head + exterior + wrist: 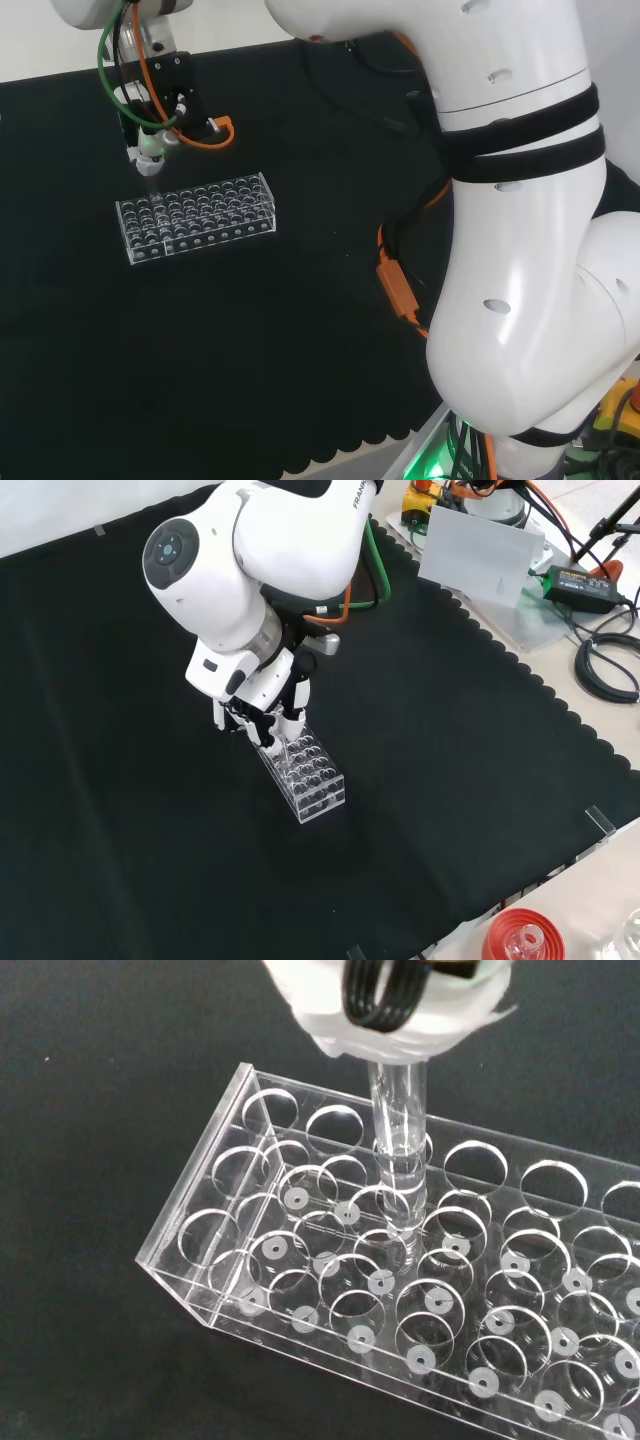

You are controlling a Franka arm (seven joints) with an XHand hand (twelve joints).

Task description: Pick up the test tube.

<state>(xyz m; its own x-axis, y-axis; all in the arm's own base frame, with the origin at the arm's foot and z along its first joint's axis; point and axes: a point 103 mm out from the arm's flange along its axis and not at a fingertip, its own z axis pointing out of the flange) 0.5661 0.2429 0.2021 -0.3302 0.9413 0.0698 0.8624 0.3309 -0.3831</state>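
The test tube (398,1150) is pinched at its top by the fingers (400,1010) of the hand (262,712) and stands partly in the clear rack (195,216) on the bench (300,380), so lifting it clear is judged to remain.

– What's up close?
– A clear test tube (398,1150), upright, its lower end down inside a hole of a clear rack (400,1280).
– And holding it?
– The blurred white hand (400,1005) grips its top.
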